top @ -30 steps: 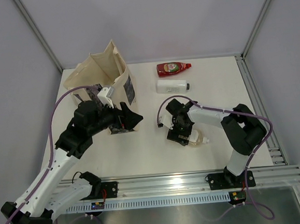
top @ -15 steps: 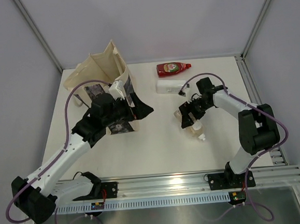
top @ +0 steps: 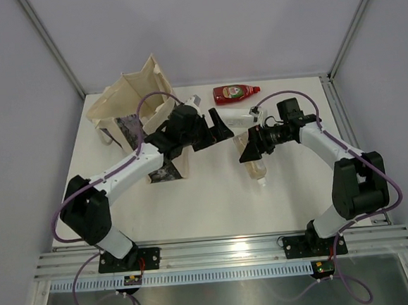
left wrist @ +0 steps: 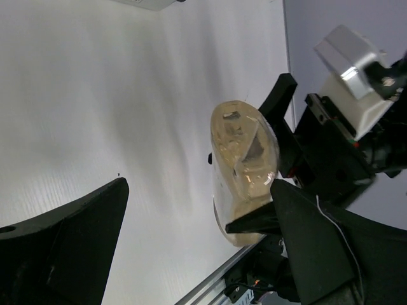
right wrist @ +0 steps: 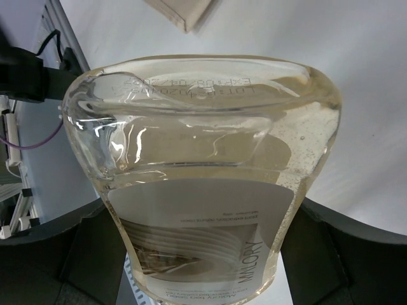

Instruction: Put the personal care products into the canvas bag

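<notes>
The white surface [top: 215,201] carries three things toward its far side. The canvas bag [top: 139,94] stands slumped at the far left. A red bottle [top: 236,93] lies on its side by the far edge (narrow end pointing right), and a white bottle [top: 240,114] lies just in front of it, partly hidden.

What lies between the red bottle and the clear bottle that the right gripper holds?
The white bottle, lying beyond the clear bottle and before the red bottle. The top view shows it.
</notes>
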You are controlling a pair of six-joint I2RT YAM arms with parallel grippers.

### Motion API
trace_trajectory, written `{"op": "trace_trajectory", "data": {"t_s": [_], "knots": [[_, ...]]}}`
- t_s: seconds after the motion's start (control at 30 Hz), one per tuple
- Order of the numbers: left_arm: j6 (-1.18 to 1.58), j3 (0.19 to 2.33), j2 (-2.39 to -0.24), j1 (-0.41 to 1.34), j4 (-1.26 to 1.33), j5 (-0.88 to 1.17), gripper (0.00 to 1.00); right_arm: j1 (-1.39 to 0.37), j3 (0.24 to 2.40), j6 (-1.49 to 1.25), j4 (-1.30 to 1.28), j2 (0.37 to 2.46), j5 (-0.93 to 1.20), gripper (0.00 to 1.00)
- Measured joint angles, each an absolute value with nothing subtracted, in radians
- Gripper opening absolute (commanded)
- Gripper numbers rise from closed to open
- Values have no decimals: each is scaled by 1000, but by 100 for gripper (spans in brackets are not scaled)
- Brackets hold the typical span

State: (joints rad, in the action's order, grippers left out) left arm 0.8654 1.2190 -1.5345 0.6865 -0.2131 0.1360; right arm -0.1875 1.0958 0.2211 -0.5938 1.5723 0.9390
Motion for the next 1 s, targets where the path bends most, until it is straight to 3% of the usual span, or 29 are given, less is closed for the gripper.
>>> {"op": "trace_trajectory", "data": {"t_s": [0.27, 0.67, 1.0], "knots": [[865, 1284, -1659, 697, -154, 174, 99, -182, 1096, 170, -572, 1558, 955, 0], [864, 1288, -1673, 699, -84, 229, 98, -184, 1096, 146, -546, 1558, 952, 0], [846, 1334, -1742, 725, -111, 295, 88, -219, 1152, 152, -547, 1560, 900, 0]]}}
